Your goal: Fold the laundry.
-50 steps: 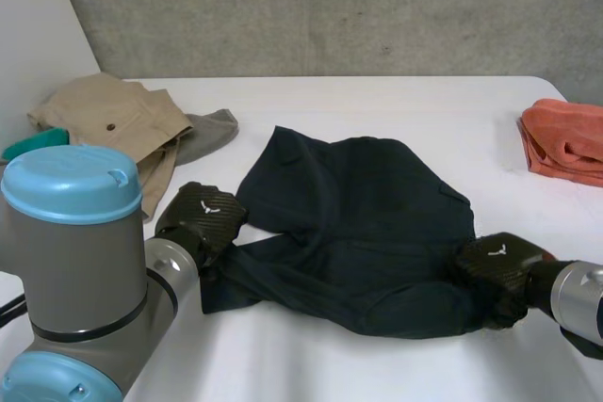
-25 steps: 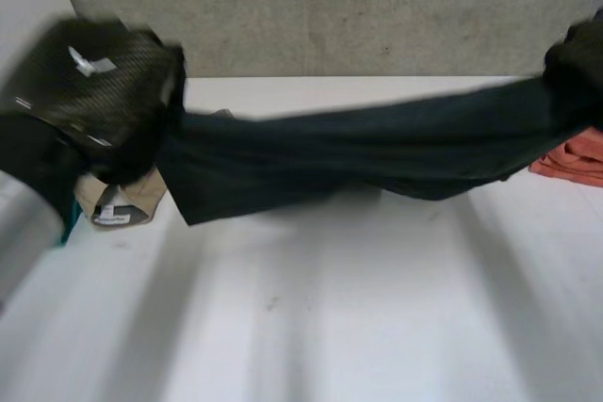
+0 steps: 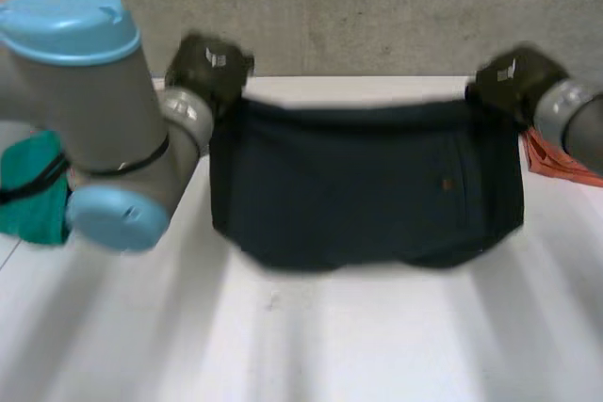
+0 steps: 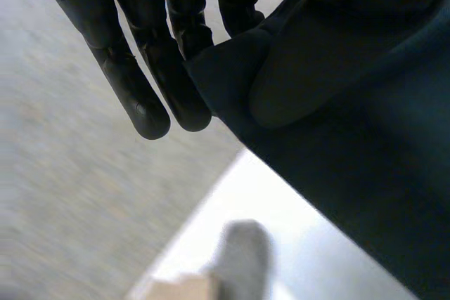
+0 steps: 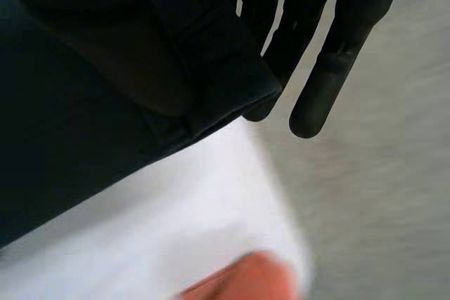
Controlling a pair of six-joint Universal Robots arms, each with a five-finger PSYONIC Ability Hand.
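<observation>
Two hands hold one dark garment up between them. In the head view the left hand has one upper corner of it above the table's far left, and the right hand has the other above the far right. The cloth hangs wide and flat over the far half of the table; we cannot tell whether its lower hem touches the surface. A teal cloth lies at the table's left edge beside the left arm, and an orange cloth lies at the right edge.

In the left wrist view the fingers run straight, and the garment's corner is pinched against them by what we take for the thumb, a rounded bulge in the fabric. Beyond the fingertips a grey cloth and a tan cloth lie near the far left corner.

In the right wrist view the grip is the same: straight fingers, with the thick hemmed corner nipped against them. The orange cloth shows below on the table.

We judge this to be the spreading step, before any fold is made. The next move calls for lowering both hands level and together, keeping the top edge taut, so that the hem lands first and the garment lies flat, clear of the cloths at either edge
</observation>
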